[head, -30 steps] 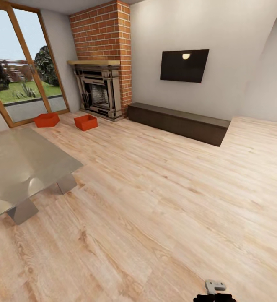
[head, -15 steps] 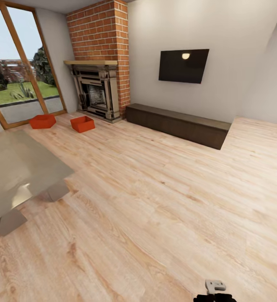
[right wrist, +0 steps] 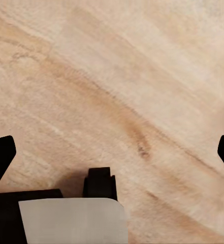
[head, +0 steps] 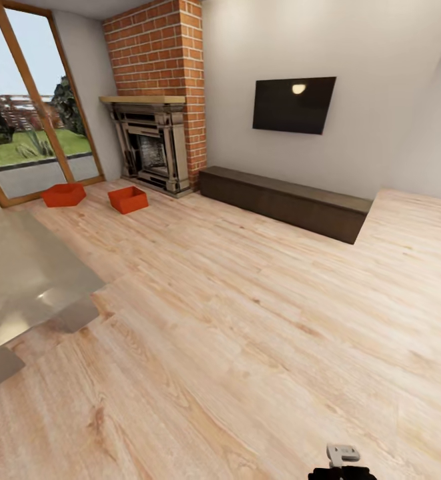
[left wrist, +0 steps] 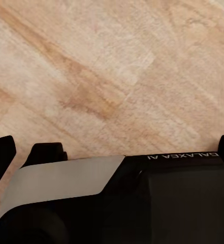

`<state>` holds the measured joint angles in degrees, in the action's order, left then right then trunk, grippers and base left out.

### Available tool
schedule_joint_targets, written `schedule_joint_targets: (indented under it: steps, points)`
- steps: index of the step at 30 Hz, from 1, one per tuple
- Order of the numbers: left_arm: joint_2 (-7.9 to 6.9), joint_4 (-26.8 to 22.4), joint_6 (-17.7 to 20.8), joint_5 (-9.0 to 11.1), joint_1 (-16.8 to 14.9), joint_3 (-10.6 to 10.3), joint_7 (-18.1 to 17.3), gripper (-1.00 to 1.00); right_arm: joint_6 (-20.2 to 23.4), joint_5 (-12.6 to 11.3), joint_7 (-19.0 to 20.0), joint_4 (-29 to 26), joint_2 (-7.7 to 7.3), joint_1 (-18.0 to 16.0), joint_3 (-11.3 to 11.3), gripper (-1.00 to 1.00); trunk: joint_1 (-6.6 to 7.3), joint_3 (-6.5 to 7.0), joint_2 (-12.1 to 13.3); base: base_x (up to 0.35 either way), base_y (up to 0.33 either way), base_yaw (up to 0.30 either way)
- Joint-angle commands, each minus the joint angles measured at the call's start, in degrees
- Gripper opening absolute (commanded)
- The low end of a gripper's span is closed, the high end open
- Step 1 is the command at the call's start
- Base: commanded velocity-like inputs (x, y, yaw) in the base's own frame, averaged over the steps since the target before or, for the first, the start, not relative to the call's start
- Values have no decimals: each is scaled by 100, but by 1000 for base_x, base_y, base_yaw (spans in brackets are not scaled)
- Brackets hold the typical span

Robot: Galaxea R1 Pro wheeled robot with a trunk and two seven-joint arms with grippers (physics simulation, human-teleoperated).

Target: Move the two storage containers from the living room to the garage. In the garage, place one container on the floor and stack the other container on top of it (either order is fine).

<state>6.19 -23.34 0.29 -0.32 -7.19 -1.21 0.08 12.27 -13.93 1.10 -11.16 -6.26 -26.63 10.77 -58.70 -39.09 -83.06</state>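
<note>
We saw two storage containers [head: 63,195] [head: 128,199] by the fireplace [head: 151,151] | left pincer [left wrist: 112,152] spread wide | right pincer [right wrist: 112,152] spread wide

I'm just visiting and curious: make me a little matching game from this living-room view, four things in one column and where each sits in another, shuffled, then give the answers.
Things:
1. television
2. two storage containers
3. long dark bench
4. glass-topped table

Places:
A. on the wood floor in front of the fireplace and glass doors
B. near the head view's left edge, closest to the camera
C. mounted on the pale wall
D. on the floor along the wall, below the screen

Pairs: 1-C, 2-A, 3-D, 4-B
</note>
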Motion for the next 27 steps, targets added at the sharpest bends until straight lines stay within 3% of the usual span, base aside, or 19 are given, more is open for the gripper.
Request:
schedule_joint_targets:
  steps: [1, 27]
  points:
    - [-2, -4, 4, -4, -2, -11, 1, 100, 30, -51, 4, -13, -6, 0, 48, 100, -3, -5, -2, 292, -163, 143]
    - [0, -4, 3, -4, -2, -9, 1, 100, 30, -48, 4, -17, -5, 0, 48, 100, -3, -5, -2, 292, -163, 243]
